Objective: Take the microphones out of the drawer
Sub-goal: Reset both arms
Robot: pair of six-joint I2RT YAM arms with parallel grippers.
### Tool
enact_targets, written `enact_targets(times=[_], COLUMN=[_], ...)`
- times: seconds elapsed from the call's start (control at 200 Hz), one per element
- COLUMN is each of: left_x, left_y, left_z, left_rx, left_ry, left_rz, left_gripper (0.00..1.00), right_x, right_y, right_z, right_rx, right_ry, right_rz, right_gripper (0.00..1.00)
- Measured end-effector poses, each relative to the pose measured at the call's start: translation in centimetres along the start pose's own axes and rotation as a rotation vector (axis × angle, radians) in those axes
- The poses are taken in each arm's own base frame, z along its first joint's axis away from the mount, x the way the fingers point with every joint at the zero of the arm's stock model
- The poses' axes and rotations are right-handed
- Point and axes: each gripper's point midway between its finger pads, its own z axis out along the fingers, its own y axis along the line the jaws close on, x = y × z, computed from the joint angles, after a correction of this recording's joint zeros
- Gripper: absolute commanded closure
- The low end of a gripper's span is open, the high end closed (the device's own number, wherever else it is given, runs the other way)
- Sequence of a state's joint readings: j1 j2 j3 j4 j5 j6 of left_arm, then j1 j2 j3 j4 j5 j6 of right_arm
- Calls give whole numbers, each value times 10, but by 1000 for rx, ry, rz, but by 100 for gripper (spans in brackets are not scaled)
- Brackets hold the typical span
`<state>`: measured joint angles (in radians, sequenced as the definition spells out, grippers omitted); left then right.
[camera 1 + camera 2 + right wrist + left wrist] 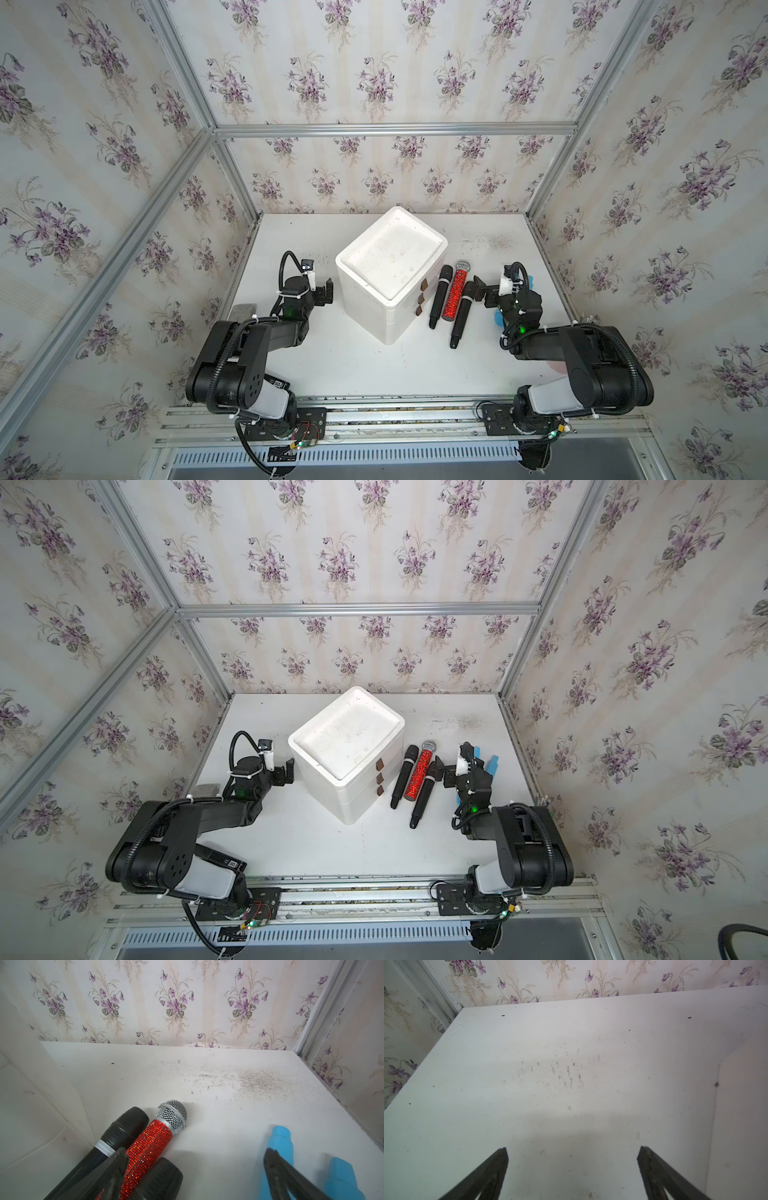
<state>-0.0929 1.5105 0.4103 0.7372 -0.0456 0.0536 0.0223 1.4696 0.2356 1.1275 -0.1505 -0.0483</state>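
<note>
Microphones (453, 297) crowding drawer unit (390, 257), near table (374, 370) apparently open

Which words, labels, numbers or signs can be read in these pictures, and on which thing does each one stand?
No text can be read.
Small black-and-white sticker on the left arm: printed marks, too small to read.
White plastic drawer box, red glitter microphone: no lettering shows.

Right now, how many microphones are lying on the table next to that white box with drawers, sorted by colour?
Black microphones: 2
Red glitter microphone with a silver mesh head: 1
Total: 3, all lying side by side on the table beside the white drawer unit.
</note>
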Motion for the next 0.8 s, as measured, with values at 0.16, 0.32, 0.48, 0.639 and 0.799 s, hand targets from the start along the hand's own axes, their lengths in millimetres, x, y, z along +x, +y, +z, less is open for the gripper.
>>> enact_targets(times=[0.16, 0.32, 0.48, 0.639, 0.799], left_x=[-1, -9, -7, -7, -7], left_y=[-7, 3, 6, 6, 7], left_z=[0, 3, 3, 2, 2], left_rx=[38, -14, -31, -35, -37], left_ry=[-6, -19, -10, -9, -9], left_rz=[15, -1, -9, -12, -12], left_gripper=[1, 1, 1, 1, 1], right_x=[-2, 9, 5, 5, 4], right_y=[-5, -23, -28, -24, -2], right_z=[5, -2, -3, -7, -12], right_rx=[11, 124, 154, 137, 12], right_ry=[-14, -12, -31, -43, -59], right_rz=[22, 60, 74, 68, 18], right_gripper=[0, 0, 0, 0, 0])
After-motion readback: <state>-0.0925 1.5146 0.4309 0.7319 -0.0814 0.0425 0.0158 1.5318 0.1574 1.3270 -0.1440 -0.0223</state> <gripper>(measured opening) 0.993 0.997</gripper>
